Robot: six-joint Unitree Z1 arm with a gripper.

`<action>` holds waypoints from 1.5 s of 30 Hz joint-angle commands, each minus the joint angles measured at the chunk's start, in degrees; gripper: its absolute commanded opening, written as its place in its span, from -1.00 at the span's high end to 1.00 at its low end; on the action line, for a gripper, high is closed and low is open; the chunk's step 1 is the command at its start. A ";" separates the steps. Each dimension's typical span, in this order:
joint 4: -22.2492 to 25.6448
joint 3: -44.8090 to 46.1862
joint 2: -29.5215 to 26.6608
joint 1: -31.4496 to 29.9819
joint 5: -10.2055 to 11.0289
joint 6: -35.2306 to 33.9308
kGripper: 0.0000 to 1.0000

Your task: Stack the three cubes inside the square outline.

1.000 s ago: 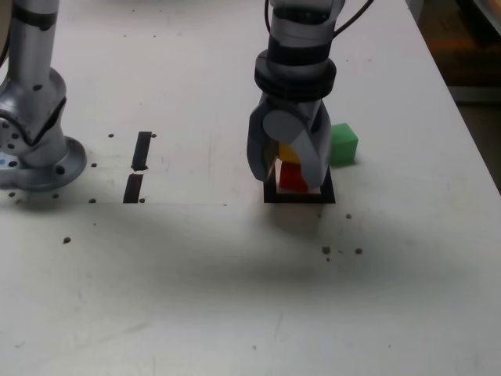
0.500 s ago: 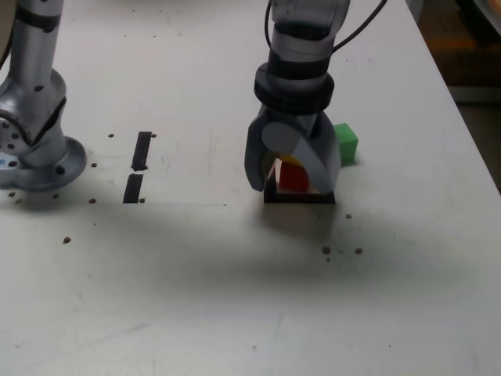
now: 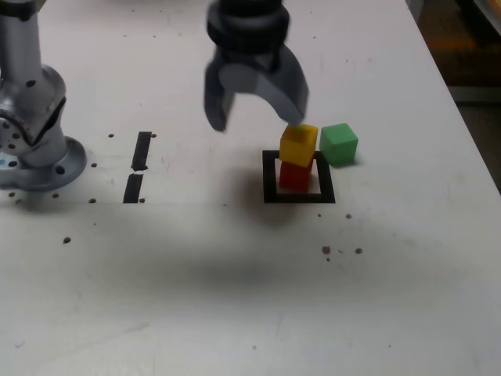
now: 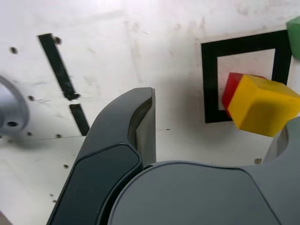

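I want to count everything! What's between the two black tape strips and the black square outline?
Nothing: in the exterior view, only bare white table lies between the black tape strips and the black square outline.

We see the scene from two places. The exterior view stands off the arm, high over the near edge of the white worktop [image 3: 235, 298], looking down and across it at a slant, far enough back to take in the hand [image 3: 254, 106] and the arm's base [image 3: 35, 149] together. The wrist view rides just behind the hand [image 4: 211, 136], looking down past its grey fingers [image 4: 140, 126] from close above the worktop [image 4: 140, 47]. Both views share the square outline [image 3: 270, 176] [image 4: 209, 79], the yellow cube [image 3: 299, 144] [image 4: 262, 105] on the red cube [image 3: 294, 176] [image 4: 231, 89], the green cube [image 3: 339, 144] [image 4: 294, 33] and the tape strips [image 3: 142, 150] [image 4: 56, 65] beyond the hand
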 commanded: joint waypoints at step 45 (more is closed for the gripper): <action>12.13 -38.34 26.22 7.55 -1.43 -0.18 -0.94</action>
